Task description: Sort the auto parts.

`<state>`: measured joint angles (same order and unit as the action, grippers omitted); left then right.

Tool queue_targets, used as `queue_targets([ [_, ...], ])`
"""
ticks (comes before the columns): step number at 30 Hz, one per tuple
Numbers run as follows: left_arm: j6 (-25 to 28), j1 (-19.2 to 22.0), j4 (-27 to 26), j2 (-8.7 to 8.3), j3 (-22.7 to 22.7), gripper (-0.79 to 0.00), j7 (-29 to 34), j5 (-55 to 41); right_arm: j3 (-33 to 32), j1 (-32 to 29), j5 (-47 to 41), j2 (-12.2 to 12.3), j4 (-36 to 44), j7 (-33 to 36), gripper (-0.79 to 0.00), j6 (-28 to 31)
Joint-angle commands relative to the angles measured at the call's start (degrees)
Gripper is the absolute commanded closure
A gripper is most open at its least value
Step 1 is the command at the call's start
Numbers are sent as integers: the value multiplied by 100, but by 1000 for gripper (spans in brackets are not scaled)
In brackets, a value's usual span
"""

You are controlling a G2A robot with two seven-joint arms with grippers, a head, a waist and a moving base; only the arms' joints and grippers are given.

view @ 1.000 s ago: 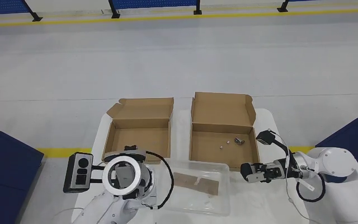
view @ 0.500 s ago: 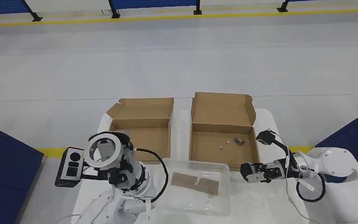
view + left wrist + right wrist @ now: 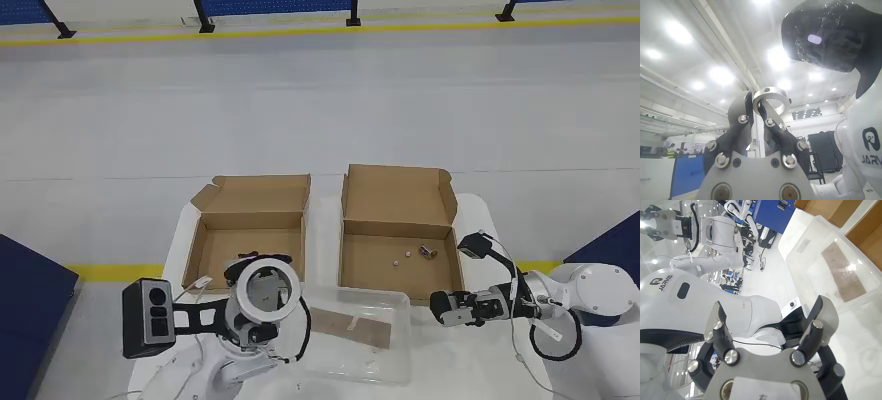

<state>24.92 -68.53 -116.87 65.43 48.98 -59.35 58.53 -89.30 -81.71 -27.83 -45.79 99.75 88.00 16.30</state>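
Note:
My left gripper (image 3: 754, 106) points up toward the robot's head and is shut on the rim of a silver metal ring (image 3: 770, 90) with a threaded hole. In the top view that wrist (image 3: 265, 290) hovers at the near edge of the left cardboard box (image 3: 215, 250), beside the clear plastic bin (image 3: 404, 345). My right gripper (image 3: 770, 303) is open with nothing between its fingers, held above the table just right of the bin (image 3: 804, 226); in the top view the right gripper (image 3: 437, 306) sits at the bin's right end. A few small parts (image 3: 425, 250) lie in the right cardboard box (image 3: 365, 270).
A brown cardboard sheet (image 3: 350, 326) lies in the bin's bottom, with a small pale piece on it. Both boxes stand side by side at the back of the white table (image 3: 470, 370), lids open upward. The left box is empty.
The left wrist has swung right and back toward the bin, ending near the left box's front edge. The right arm has kept still.

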Motion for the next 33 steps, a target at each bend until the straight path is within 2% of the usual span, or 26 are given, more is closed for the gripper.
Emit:
queue_targets([
  [1,102,-36,-25,39,-13,0,-126,-236,0,0,0,0,0,0,-785,0],
  [10,505,-74,-126,203,-22,0,-475,-903,0,0,0,0,0,0,-785,0],
  [23,514,-129,19,274,209,0,75,632,0,0,0,0,0,0,-785,0],
  [28,538,-155,-20,303,242,0,117,896,0,0,0,0,0,0,-785,0],
  [33,575,-185,-191,347,250,0,66,694,0,0,0,0,0,0,-785,0],
])
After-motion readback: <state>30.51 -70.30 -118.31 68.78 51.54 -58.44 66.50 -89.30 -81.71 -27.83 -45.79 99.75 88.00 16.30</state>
